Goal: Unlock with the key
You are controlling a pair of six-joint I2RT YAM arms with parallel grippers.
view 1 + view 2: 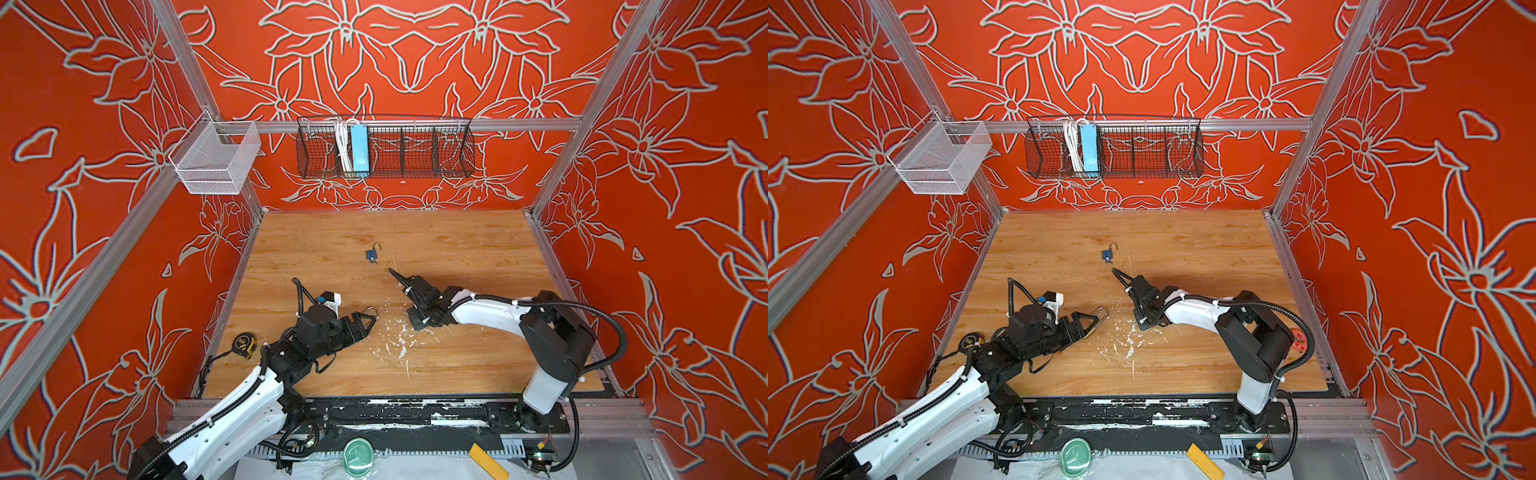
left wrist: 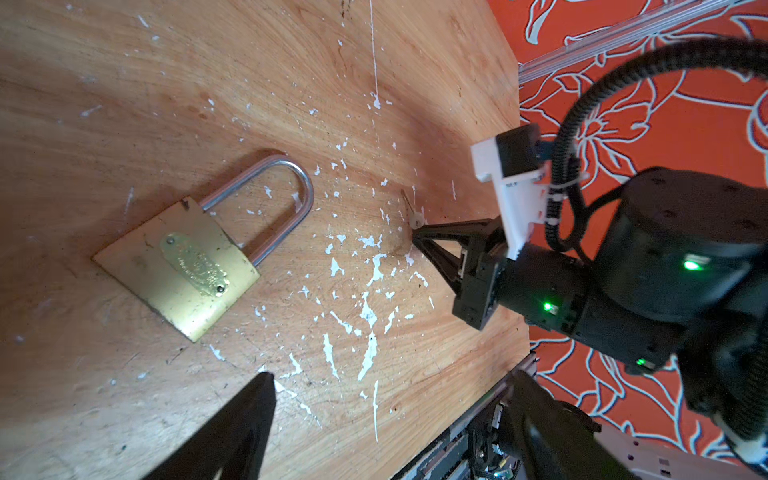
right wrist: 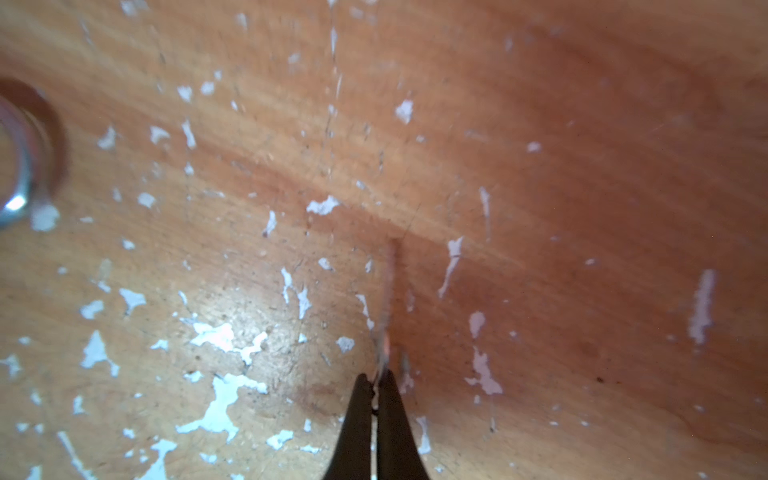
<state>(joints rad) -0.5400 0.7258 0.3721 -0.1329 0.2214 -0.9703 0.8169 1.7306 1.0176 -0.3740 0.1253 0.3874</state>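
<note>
A brass padlock (image 2: 183, 270) with a steel shackle lies flat on the wooden table (image 1: 457, 257). In both top views only its shackle (image 1: 371, 311) (image 1: 1101, 312) shows past my left gripper (image 1: 368, 323). That gripper hovers over the lock's body, open, its two fingers (image 2: 232, 432) wide apart with nothing between them. My right gripper (image 1: 391, 272) (image 2: 416, 235) is shut on a small silver key (image 2: 409, 208). The key's blade (image 3: 390, 299) sticks out past the tips, close above the table. The padlock's shackle (image 3: 16, 166) shows blurred at the edge of the right wrist view.
A small blue padlock (image 1: 372, 254) (image 1: 1108, 254) with its shackle open lies farther back, well behind and to the left of the right gripper's tip. A yellow-black tape measure (image 1: 243, 345) sits at the table's left edge. A wire basket hangs on the back wall. White paint flecks (image 1: 395, 336) mark the table's middle.
</note>
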